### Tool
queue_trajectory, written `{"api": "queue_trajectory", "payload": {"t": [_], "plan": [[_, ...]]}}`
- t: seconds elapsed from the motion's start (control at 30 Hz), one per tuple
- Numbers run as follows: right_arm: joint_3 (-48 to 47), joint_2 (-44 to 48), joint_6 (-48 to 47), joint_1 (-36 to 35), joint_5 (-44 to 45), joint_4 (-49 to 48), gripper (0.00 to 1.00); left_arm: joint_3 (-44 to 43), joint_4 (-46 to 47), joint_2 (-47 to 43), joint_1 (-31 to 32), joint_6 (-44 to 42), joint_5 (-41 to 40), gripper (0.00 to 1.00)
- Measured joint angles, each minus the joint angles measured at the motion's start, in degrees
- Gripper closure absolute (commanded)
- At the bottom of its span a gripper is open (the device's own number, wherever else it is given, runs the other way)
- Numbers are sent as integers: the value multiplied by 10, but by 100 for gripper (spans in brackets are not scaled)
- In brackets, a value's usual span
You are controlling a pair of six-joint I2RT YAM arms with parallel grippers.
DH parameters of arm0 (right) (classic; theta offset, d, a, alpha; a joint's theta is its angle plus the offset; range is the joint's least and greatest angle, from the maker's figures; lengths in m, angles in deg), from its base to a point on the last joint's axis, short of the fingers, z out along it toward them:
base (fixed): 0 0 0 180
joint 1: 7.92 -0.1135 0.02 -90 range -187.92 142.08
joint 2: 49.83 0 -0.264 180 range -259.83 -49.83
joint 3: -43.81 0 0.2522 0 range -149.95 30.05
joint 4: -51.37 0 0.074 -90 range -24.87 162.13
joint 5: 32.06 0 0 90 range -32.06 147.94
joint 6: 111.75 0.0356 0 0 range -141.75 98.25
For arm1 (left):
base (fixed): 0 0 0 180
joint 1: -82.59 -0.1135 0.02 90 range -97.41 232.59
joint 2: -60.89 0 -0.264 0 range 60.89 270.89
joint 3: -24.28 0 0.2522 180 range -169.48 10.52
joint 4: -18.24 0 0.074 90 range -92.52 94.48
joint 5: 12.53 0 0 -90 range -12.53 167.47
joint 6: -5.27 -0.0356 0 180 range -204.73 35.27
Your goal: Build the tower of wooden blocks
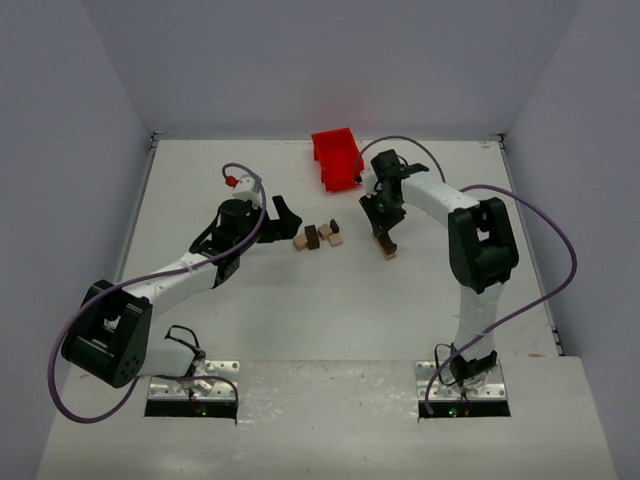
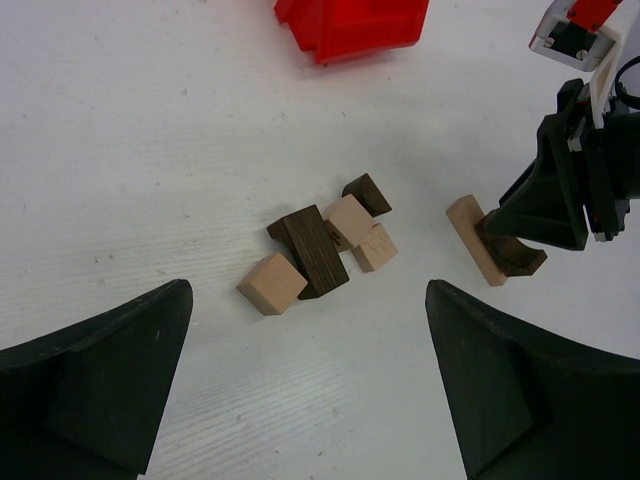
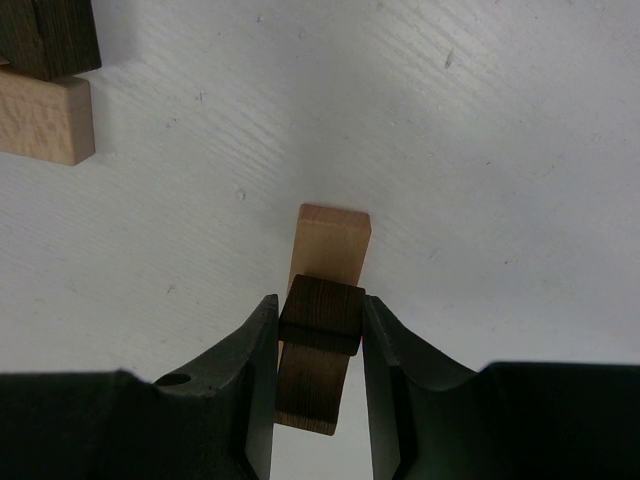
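My right gripper point(image 3: 320, 325) is shut on a small dark brown block point(image 3: 321, 312) and holds it over the middle of a pale tan plank point(image 3: 335, 240) that lies flat on the table. Whether the block rests on the plank is hidden by the fingers. The same pair, the foot of the wood block tower point(image 1: 386, 248), sits right of centre. A loose cluster of pale and dark blocks point(image 2: 322, 245) lies to its left, apart from it. My left gripper point(image 2: 310, 385) hovers open just left of that cluster with nothing between its fingers point(image 2: 110, 380).
A red plastic bin point(image 1: 335, 157) lies at the back of the white table point(image 1: 300, 310), just behind the right gripper point(image 1: 383, 228). Grey walls close in the table on three sides. Purple cables loop off both arms.
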Motion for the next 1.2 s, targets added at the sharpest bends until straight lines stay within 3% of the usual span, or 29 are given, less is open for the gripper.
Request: {"api": "queue_trajectory", "payload": {"t": [1.2], "plan": [[-17,-18,6,0,-5,3,91,2,0,0,0,0,4,0]]}}
